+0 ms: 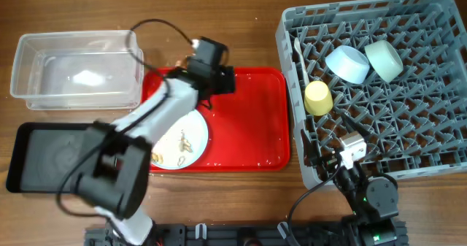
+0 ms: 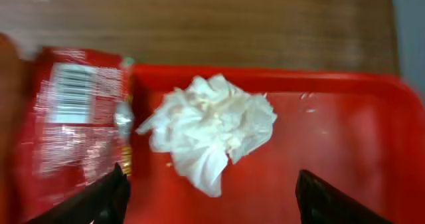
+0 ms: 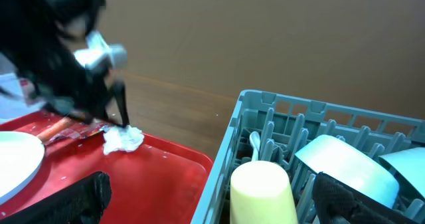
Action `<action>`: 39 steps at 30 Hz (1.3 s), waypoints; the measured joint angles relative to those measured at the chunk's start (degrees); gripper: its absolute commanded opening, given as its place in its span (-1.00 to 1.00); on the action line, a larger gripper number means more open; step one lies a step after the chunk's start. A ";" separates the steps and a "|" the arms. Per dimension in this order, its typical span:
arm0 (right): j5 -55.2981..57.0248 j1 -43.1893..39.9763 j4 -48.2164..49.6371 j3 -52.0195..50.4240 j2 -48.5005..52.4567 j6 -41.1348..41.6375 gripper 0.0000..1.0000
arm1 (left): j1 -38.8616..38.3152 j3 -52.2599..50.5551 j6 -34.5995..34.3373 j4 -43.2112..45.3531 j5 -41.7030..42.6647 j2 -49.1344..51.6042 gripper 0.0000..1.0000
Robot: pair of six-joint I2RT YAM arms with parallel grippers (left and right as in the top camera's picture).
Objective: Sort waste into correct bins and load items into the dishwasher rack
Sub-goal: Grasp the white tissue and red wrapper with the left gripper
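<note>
My left gripper [image 1: 213, 81] hangs open over the back left of the red serving tray, and its fingers [image 2: 212, 211] straddle open space just in front of the crumpled white tissue [image 2: 209, 127]. The red-and-clear wrapper [image 2: 73, 121] lies left of the tissue. An orange carrot [image 3: 56, 127] lies beside them. The round plate [image 1: 184, 147] with beige crumbs sits at the tray's front left. The grey rack [image 1: 438, 27] holds the blue bowl [image 1: 346, 62], green bowl [image 1: 384, 60], yellow cup [image 1: 318, 98] and white spoon [image 3: 255, 144]. My right gripper [image 3: 219, 211] is open and empty at the rack's front left.
The clear tub [image 1: 29, 49] stands at the back left. The black tray [image 1: 36, 158] lies in front of it, partly hidden by my left arm. The red serving tray [image 1: 252, 129] lies between the bins and the rack.
</note>
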 measured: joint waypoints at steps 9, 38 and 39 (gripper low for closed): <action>-0.02 0.00 -0.02 0.00 0.00 0.00 0.99 | -1.92 -0.63 0.31 8.68 -2.54 4.90 -0.92; -0.02 0.00 -0.02 0.00 -0.02 0.00 0.99 | 3.19 4.61 -0.46 -12.81 -8.44 4.76 -0.24; -0.02 0.00 -0.02 0.00 -0.02 0.00 1.00 | 3.19 4.61 -0.50 -12.85 -8.83 5.42 -0.17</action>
